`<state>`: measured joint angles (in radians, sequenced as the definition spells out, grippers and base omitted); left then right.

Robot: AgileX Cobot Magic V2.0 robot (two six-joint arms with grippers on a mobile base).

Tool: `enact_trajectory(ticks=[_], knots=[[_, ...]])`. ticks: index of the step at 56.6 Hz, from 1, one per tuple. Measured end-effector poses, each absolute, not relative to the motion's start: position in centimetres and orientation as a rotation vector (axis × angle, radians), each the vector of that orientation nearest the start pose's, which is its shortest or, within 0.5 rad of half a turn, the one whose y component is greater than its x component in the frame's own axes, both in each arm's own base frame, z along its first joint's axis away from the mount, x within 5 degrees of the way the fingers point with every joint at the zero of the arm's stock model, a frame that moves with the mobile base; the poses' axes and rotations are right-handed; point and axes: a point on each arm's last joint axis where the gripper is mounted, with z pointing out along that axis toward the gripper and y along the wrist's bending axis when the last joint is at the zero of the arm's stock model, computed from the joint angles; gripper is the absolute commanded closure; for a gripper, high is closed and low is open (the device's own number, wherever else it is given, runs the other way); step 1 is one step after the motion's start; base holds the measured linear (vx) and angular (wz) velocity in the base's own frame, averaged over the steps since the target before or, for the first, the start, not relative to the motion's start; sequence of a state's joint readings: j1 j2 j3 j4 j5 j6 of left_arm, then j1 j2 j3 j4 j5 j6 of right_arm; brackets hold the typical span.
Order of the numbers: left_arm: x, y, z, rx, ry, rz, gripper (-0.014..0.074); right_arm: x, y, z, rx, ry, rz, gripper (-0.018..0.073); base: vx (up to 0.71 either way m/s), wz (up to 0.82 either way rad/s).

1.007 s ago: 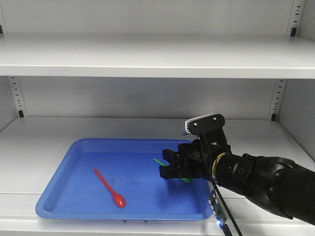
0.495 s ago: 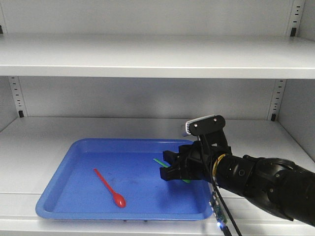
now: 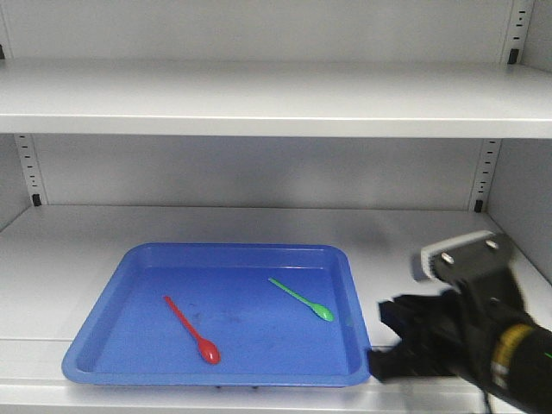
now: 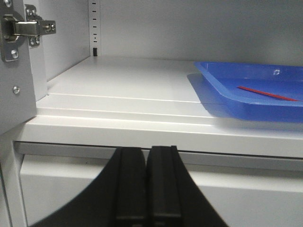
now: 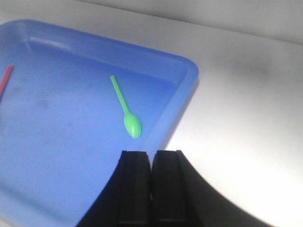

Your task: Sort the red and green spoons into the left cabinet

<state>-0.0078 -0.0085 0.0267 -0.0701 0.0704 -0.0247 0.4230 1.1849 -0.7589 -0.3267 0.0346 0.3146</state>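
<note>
Change since earlier: right gripper [image 3: 384, 332] pulled back out of the blue tray [image 3: 112, 297] toward the shelf's front right; green spoon [image 3: 301, 299] now uncovered and lying free on the tray floor.
Right gripper: off the tray's right rim in the front view, blurred there; in its own wrist view [image 5: 152, 187] the two black fingers pressed together, nothing between them.
Left gripper [image 4: 147, 187]: seen only in the left wrist view, fingers closed against each other and empty, below and in front of the shelf's front edge, well left of the tray.
Green spoon: in the right half of the tray; long axis diagonal, handle toward back-left, bowl toward front-right; apart from the tray's rim. Same lie in the right wrist view [image 5: 126, 108].
Red spoon [image 3: 191, 329]: in the left-centre of the tray; long axis diagonal, roughly parallel to the green one, handle back-left, bowl front-right. Only part of the handle visible in the left wrist view [image 4: 267, 93].
Spoons to each other: well apart, not touching.
Tray: flat on the lower shelf [image 3: 69, 250] of the left cabinet [image 3: 259, 95], near the front edge.
Writing and labels: none legible anywhere; small markings on the right arm's wrist too blurred to read.
</note>
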Motion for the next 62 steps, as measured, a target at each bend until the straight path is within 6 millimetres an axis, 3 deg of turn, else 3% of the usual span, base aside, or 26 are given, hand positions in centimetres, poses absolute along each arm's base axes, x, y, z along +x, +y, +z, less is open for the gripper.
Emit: enact_trajectory(ticks=[6,21,34,49,62], knots=[[5.7,-0.1,19.8,-0.064,1.571,-0.084,0.0604,20.6,9.1,29.8,-0.426,1.891,0.254,0.0571,0.00,0.00],[5.7,-0.1,19.8,-0.064,1.571,-0.084,0.0604,16.0,5.2,26.5,-0.295,1.921,0.213,0.0571,0.00,0.00],[5.7,-0.1,19.8,-0.064,1.571,-0.084,0.0604,11.2,2.3,24.1,-0.176,1.824,0.149,0.0568,0.00,0.00],[5.7,-0.1,19.8,-0.064,1.571,-0.084,0.0604,7.2,1.0,19.5,-0.141,1.714,0.090,0.0568,0.00,0.00],[5.7,-0.1,19.8,-0.064,1.571,-0.084,0.0604,5.7,0.6,19.2,-0.162,1.627,0.033,0.0566,0.00,0.00]])
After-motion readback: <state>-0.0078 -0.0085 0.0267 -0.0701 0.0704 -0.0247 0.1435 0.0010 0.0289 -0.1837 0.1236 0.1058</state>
